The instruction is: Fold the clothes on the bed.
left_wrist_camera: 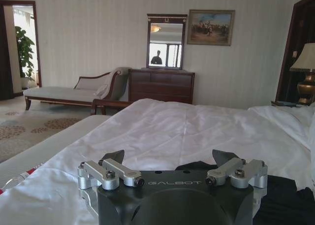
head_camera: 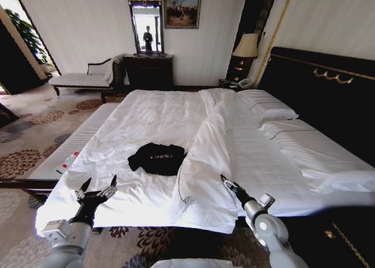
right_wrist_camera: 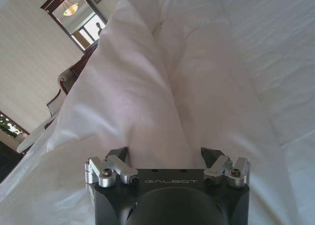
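The clothes, a crumpled black T-shirt (head_camera: pixel 157 158) with white lettering, lie near the foot of the bed (head_camera: pixel 152 112) on the white duvet. My left gripper (head_camera: pixel 101 181) hovers open over the bed's foot edge, short of the shirt and to its left. The left wrist view has that gripper (left_wrist_camera: pixel 169 158) wide apart, with the dark shirt (left_wrist_camera: pixel 288 195) just beyond it and off to one side. My right gripper (head_camera: pixel 225 180) is open over a raised fold of duvet (head_camera: pixel 211 142), right of the shirt. In the right wrist view this gripper (right_wrist_camera: pixel 164 153) holds nothing and faces the white fold (right_wrist_camera: pixel 138 87).
A narrow white padded bench (head_camera: pixel 70 142) runs along the bed's left side with a small red-and-white item (head_camera: pixel 68 160) on it. Pillows (head_camera: pixel 272 111) and the dark headboard (head_camera: pixel 328 92) are on the right. A chaise longue (head_camera: pixel 82 78), dresser (head_camera: pixel 149 71) and lamp (head_camera: pixel 246 47) line the far wall.
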Controlling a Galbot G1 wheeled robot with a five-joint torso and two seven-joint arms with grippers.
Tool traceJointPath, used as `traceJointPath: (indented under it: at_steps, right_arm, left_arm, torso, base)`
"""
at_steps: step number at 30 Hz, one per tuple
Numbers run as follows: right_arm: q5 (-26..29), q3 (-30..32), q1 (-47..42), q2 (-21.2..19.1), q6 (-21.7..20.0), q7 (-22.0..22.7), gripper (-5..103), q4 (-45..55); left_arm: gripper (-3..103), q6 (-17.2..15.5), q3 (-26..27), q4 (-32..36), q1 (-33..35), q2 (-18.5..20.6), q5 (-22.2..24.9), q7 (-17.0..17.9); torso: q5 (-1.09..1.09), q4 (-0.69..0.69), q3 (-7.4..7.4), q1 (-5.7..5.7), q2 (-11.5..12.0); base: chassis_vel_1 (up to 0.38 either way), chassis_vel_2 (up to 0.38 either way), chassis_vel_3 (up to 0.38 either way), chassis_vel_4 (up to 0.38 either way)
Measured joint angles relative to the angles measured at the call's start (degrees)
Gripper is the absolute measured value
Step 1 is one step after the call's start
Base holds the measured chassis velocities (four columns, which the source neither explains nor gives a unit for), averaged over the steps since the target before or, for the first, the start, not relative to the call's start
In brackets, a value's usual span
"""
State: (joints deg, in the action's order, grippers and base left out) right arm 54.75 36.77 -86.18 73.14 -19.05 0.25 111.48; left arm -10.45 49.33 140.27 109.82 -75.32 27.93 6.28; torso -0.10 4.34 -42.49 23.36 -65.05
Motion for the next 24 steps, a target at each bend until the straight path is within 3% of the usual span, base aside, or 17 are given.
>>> traceJointPath:
  at_steps: [1, 6, 10, 13, 14, 15, 17, 22, 24]
  right_arm:
    - [-0.01, -0.03, -0.18, 0.07, 0.0, 0.0, 84, 0.21]
    - [-0.47, -0.08, -0.94, 0.12, 0.0, 0.0, 61, 0.91]
    - [-0.6, 0.3, -1.14, 0.1, -0.23, 0.0, 50, 1.33]
    - [-0.65, 0.77, -1.54, 0.03, -0.58, 0.0, 33, 1.92]
    - [-0.68, 0.86, -1.63, 0.03, -0.62, 0.0, 33, 2.07]
    - [-0.73, 1.0, -1.78, 0.07, -0.66, 0.0, 23, 2.34]
    - [-0.76, 1.05, -1.85, 0.11, -0.67, 0.0, 23, 2.45]
    - [-0.96, 1.31, -2.17, 0.25, -0.69, 0.27, 3, 2.89]
    - [-0.98, 1.36, -2.22, 0.27, -0.69, 0.3, 1, 2.97]
  left_arm:
    - [100, -0.02, -0.06, -0.05, -0.03, -0.05, 0.11, 0.02]
    - [100, -0.05, -0.11, -0.33, -0.07, -0.21, 0.36, 0.05]
    - [100, -0.05, -0.11, -0.39, -0.27, -0.21, 0.33, 0.05]
    - [100, -0.05, -0.1, -0.38, -0.32, -0.29, 0.32, 0.04]
    - [100, -0.04, -0.1, -0.39, -0.33, -0.3, 0.32, 0.05]
    - [100, 0.0, -0.1, -0.46, -0.39, -0.3, 0.31, 0.05]
    - [100, 0.03, -0.1, -0.5, -0.45, -0.3, 0.31, 0.05]
    - [100, 0.12, -0.17, -0.66, -0.65, -0.3, 0.28, 0.08]
    - [100, 0.13, -0.17, -0.68, -0.66, -0.32, 0.28, 0.08]
  torso:
    - [0.0, 0.0, 0.0, 0.0, 0.0]
    - [0.0, 0.0, 0.0, 0.0, 0.0]
    - [0.0, 0.0, 0.0, 0.0, 0.0]
    - [0.0, -0.01, 0.0, 0.0, 0.0]
    - [0.0, 0.0, 0.0, 0.0, 0.0]
    - [0.0, -0.01, 0.0, 0.0, 0.0]
    - [0.0, 0.0, 0.0, 0.0, 0.0]
    - [0.0, -0.01, 0.0, 0.0, 0.0]
    - [0.0, -0.01, 0.0, 0.0, 0.0]
  base:
    - [0.0, 0.0, 0.0, 0.0]
    - [0.0, 0.0, 0.0, 0.0]
    - [0.0, 0.0, 0.0, 0.0]
    - [0.0, 0.0, 0.0, 0.0]
    - [0.0, 0.0, 0.0, 0.0]
    - [0.0, 0.0, 0.0, 0.0]
    - [0.0, 0.0, 0.0, 0.0]
    - [0.0, 0.0, 0.0, 0.0]
    - [0.0, 0.0, 0.0, 0.0]
